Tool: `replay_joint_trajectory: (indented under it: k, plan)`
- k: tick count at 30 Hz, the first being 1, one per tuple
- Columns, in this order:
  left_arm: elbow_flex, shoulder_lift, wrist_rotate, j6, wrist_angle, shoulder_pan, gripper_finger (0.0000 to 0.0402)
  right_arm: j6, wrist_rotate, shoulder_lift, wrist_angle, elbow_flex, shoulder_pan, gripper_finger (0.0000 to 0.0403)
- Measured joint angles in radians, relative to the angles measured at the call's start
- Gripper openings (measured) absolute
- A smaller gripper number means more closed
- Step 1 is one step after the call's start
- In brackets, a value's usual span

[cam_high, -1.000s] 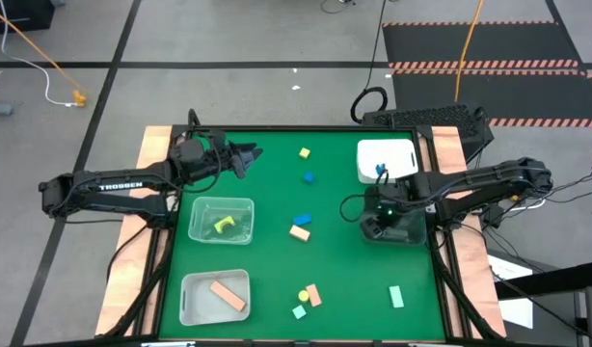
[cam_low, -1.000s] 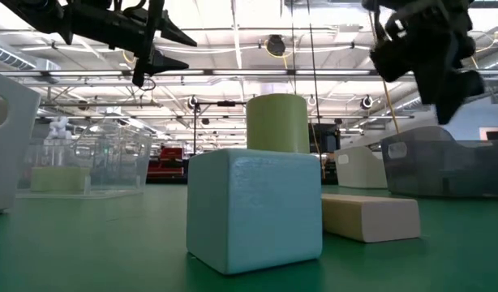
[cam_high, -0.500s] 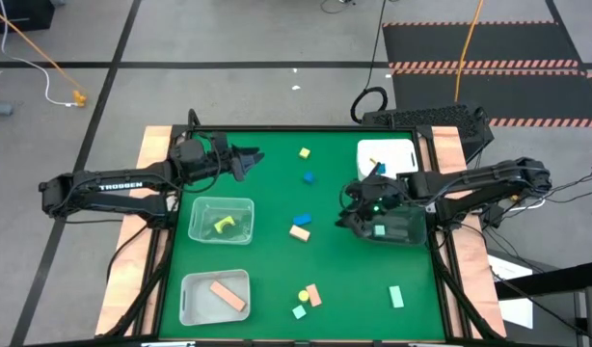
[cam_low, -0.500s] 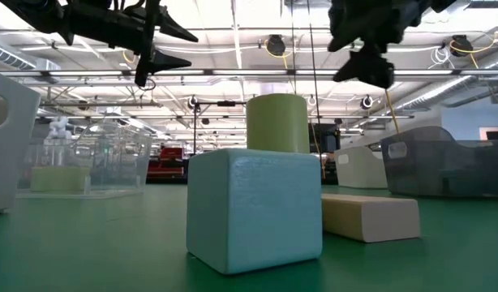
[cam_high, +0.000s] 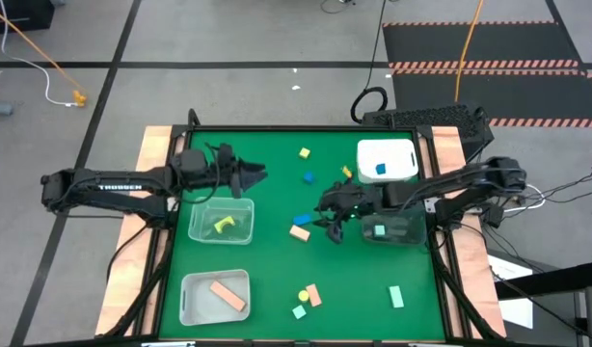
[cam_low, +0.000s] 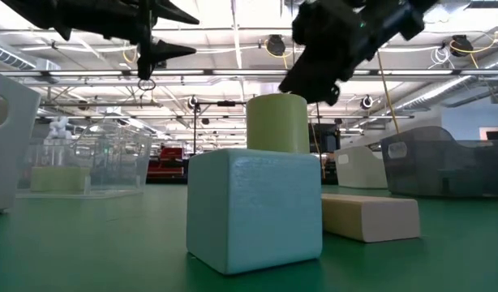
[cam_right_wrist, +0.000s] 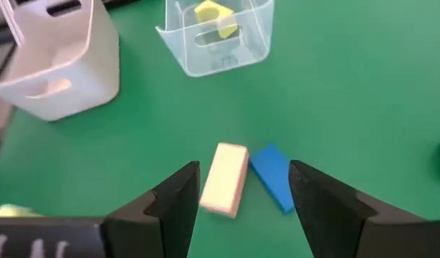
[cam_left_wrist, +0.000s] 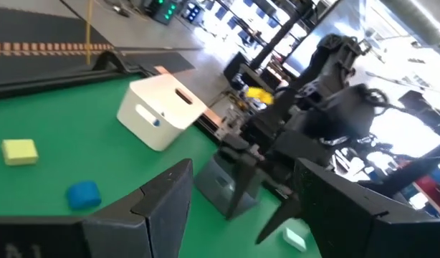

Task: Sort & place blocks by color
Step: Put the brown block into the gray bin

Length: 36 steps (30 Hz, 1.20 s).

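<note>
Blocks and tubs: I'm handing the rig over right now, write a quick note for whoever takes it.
Right gripper: open, empty, above the peach bar and blue block mid-table.
Left gripper: open, empty, waiting beyond the clear tub.
Done: yellow arch in the clear tub, peach bar in the near white tub, blue piece in the far white tub, green piece in the grey tub.
Left: seven or so loose blocks on the table.

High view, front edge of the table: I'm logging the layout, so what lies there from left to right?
White tub → small green cube → loose peach block → green bar.
</note>
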<state>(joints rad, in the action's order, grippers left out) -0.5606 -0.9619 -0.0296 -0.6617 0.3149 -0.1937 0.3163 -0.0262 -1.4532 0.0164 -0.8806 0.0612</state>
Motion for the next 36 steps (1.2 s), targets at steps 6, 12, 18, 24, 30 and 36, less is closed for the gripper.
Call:
replay_joint_trajectory:
  k: [6,12,18,24,30,36]
  plan:
    - [0.000,0.000,0.002,-0.066,0.001,0.034,0.0243,-0.092,0.000,-0.115,0.125,0.000,0.002,0.0203]
    - [0.000,0.000,0.003,-0.193,0.002,0.085,0.0243,-0.063,-0.013,-0.225,0.273,0.000,0.055,0.0203]
    - [0.000,0.000,0.003,-0.253,0.002,0.152,0.0243,-0.055,-0.224,-0.310,0.337,0.000,0.129,0.0203]
    - [0.000,0.000,0.039,-0.275,0.003,0.226,0.0243,0.025,-0.314,-0.368,0.363,0.000,0.164,0.0203]
    - [0.000,0.000,0.115,-0.283,0.002,0.286,0.0243,0.090,-0.314,-0.449,0.368,0.000,0.176,0.0203]
    - [0.000,0.000,0.145,-0.264,0.000,0.317,0.0244,0.111,-0.325,-0.478,0.382,0.000,0.177,0.0194]
